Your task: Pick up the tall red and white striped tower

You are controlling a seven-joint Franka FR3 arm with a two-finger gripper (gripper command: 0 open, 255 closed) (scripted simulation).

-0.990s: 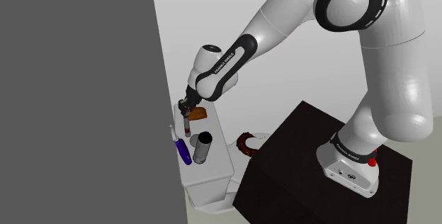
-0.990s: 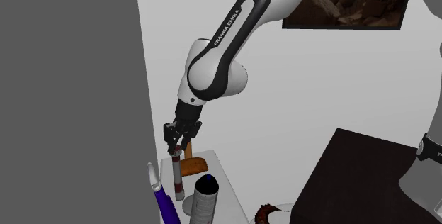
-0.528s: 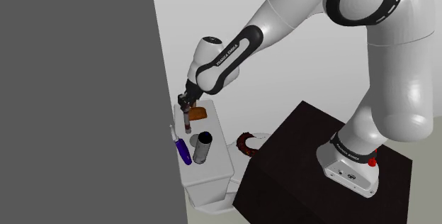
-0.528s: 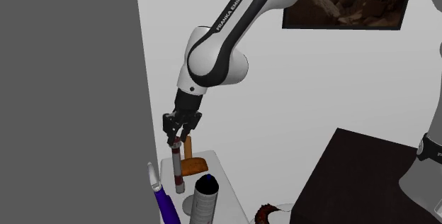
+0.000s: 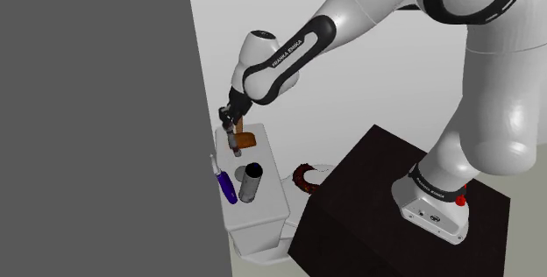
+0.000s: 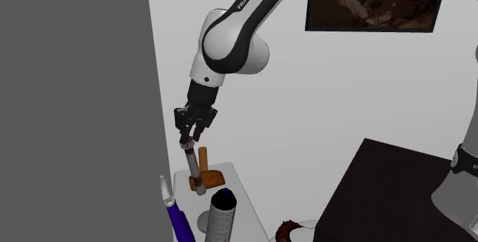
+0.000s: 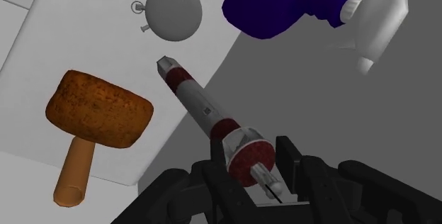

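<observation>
Lifted since a second earlier, the slim red and white striped tower (image 6: 192, 168) hung tilted, clenched in the black gripper (image 6: 186, 139). Its foot cleared the white pedestal (image 5: 273, 198), beside the grey wall (image 5: 96, 117).

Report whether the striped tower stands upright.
No: in the second exterior view the striped tower slants, clasped at its top by the gripper.

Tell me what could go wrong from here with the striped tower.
1. The gripper clasps the striped tower only near its top end, and it hangs tilted: it may pivot or slip out.
2. Its lower tip hangs near the brown mallet: a sideways move could knock it.
3. The dark grey wall stands close beside the gripper: a scrape is possible.
</observation>
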